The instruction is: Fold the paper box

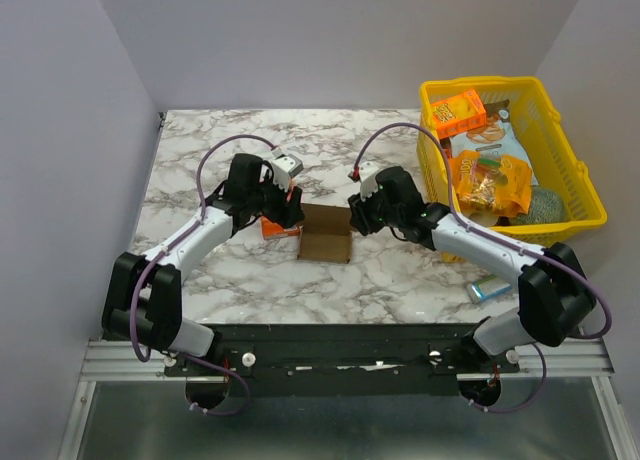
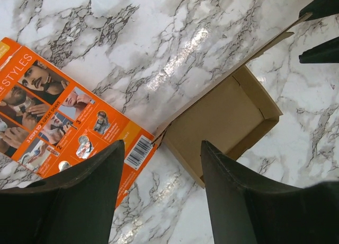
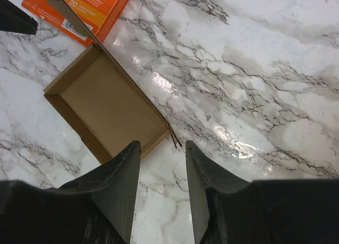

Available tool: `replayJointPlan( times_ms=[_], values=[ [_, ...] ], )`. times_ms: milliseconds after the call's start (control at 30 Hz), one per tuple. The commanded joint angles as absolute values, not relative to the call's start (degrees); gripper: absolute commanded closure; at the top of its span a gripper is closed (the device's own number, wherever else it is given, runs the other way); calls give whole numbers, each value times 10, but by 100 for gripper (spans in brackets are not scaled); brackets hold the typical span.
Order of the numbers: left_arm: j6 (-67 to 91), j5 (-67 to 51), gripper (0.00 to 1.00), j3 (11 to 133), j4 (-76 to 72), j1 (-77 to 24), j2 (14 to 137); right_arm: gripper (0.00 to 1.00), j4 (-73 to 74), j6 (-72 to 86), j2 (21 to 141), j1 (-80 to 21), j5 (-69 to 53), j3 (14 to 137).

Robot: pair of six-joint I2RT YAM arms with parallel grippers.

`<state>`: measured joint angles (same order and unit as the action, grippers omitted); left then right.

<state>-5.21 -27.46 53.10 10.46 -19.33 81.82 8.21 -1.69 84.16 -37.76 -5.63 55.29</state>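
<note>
1 open brown paper box (image 1: 324,235), yellow basket (image 1: 480,83) holding snack bags (image 1: 492,183)

Brown paper box (image 2: 225,124) open at centre right, orange printed box (image 2: 58,116) at left, left gripper (image 2: 161,193) fingers parted below, marble table (image 2: 159,37).

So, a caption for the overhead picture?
Left hand and right hand flank the brown paper box on a marble table.

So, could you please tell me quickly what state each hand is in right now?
Left hand: open, holding nothing.
Right hand: open, holding nothing.
</note>
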Motion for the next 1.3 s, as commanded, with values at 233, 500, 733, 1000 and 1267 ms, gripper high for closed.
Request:
replayJointPlan(
  times_ms=[233, 500, 733, 1000, 1267],
  values=[
    [-67, -252, 63, 556, 103, -215, 850, 60, 49, -29, 874, -375, -55, 555],
    [-82, -200, 66, 562, 129, -240, 858, 65, 49, -33, 887, -375, -54, 553],
    [-83, -186, 78, 567, 136, -251, 864, 79, 47, -38, 886, -375, -53, 550],
    [-71, -209, 82, 552, 106, -271, 856, 86, 46, -44, 888, -375, -55, 552],
    [-54, -216, 96, 538, 69, -297, 860, 96, 45, -41, 888, -376, -50, 556]
  ],
)
